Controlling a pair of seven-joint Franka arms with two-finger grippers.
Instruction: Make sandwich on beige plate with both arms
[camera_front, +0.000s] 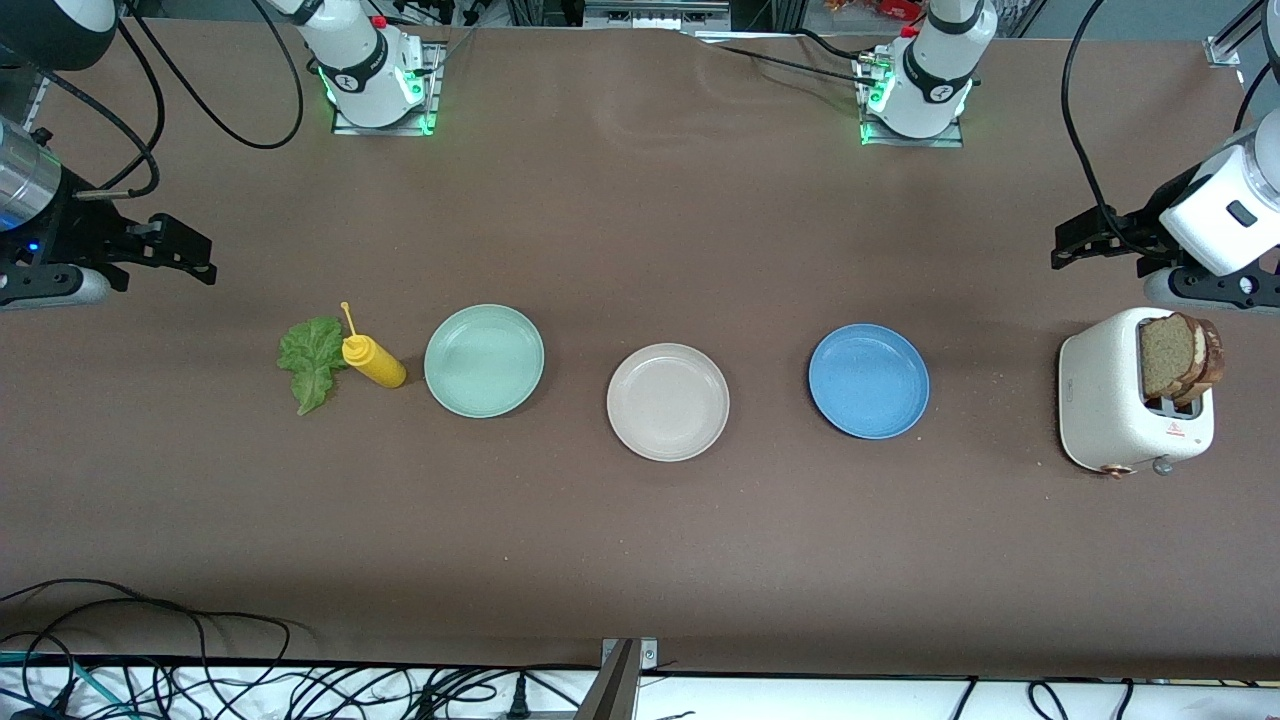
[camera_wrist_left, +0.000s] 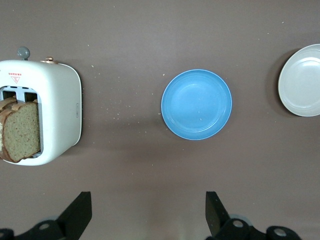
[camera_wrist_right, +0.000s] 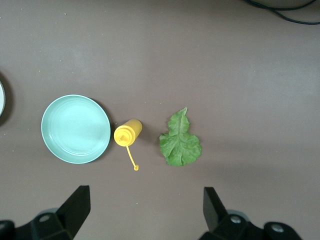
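The beige plate (camera_front: 668, 402) lies empty at mid-table; it also shows in the left wrist view (camera_wrist_left: 302, 80). Two brown bread slices (camera_front: 1180, 355) stand in a white toaster (camera_front: 1105, 410) at the left arm's end, also seen in the left wrist view (camera_wrist_left: 22, 131). The green lettuce leaf (camera_front: 311, 362) lies flat on the table at the right arm's end, also in the right wrist view (camera_wrist_right: 180, 142). My left gripper (camera_front: 1062, 248) (camera_wrist_left: 147, 202) hangs open and empty above the table beside the toaster. My right gripper (camera_front: 195, 255) (camera_wrist_right: 145, 197) hangs open and empty above the table near the lettuce.
A yellow squeeze bottle (camera_front: 373, 361) (camera_wrist_right: 128, 133) lies beside the lettuce. A mint-green plate (camera_front: 484, 360) (camera_wrist_right: 75, 129) lies between the bottle and the beige plate. A blue plate (camera_front: 868, 381) (camera_wrist_left: 196, 104) lies between the beige plate and the toaster (camera_wrist_left: 60, 110).
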